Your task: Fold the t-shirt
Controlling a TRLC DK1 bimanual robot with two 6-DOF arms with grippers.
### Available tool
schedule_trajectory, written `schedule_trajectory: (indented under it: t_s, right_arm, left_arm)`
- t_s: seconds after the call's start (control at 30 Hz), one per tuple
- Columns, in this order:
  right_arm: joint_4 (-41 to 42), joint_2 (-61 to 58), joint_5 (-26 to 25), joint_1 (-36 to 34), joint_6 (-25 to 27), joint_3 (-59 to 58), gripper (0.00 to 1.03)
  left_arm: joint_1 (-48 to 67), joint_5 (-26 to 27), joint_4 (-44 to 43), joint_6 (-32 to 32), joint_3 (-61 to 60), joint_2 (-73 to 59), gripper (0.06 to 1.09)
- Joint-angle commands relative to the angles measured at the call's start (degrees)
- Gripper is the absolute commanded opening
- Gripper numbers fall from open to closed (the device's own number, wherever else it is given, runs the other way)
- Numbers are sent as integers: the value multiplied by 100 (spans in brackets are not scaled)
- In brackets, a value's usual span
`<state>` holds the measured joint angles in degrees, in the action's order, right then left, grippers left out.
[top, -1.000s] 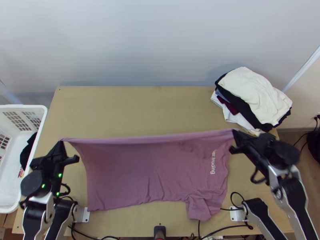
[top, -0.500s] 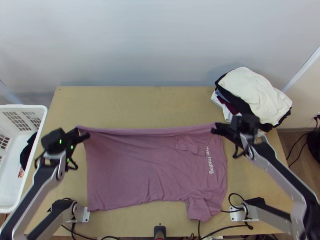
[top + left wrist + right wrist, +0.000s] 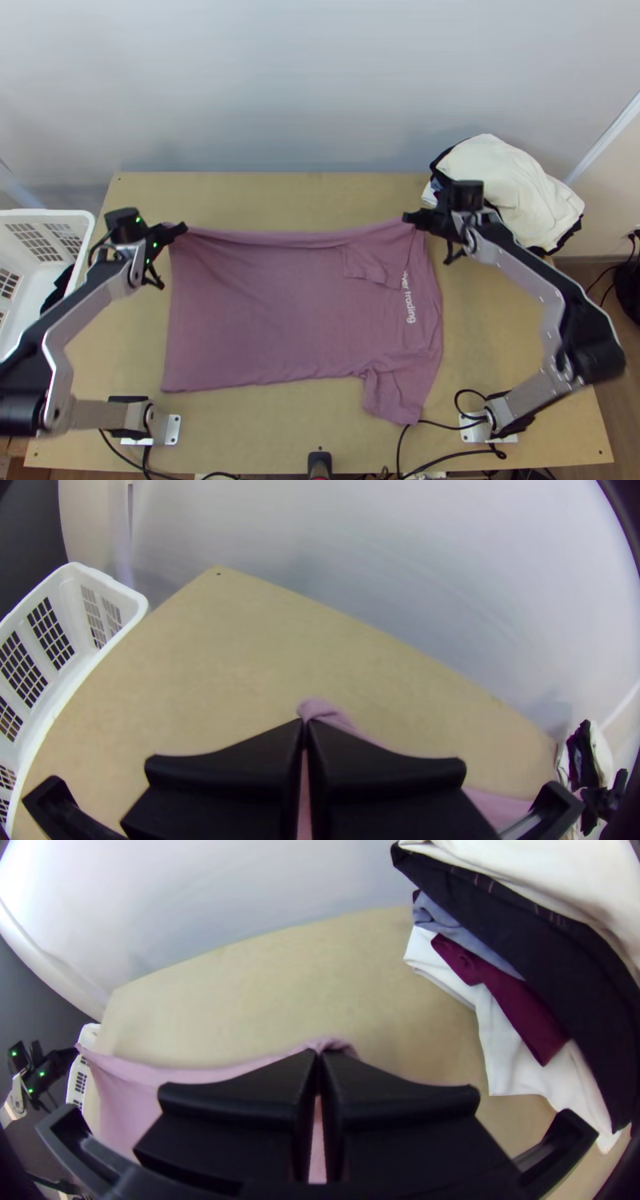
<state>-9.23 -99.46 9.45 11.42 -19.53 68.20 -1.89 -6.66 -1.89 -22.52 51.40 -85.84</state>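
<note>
One mauve t-shirt (image 3: 272,320) (white-lettered)

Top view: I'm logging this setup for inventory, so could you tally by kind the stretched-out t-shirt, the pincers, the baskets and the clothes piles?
T-shirt: 1
Pincers (left pincer, right pincer): 2
White basket: 1
Clothes pile: 1
Total: 5
</note>
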Motion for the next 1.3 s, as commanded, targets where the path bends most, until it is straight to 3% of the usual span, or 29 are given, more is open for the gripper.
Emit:
schedule_trajectory:
  t_s: [0.0,0.67,1.07,1.27]
  right_arm:
    - [-202,-575,-14,-105,-113,650,3]
    - [-2777,-2983,-5,-456,-16,4465,3]
    - [-3691,-2745,145,-448,-25,4737,3]
    - [-3752,-2394,145,-456,72,4412,3]
  left_arm:
    - [48,6,-39,-86,538,-521,9]
    - [-57,15,1384,284,3333,-2877,9]
    - [-286,762,2887,187,4010,-2841,9]
    - [-435,876,2879,205,3579,-2393,9]
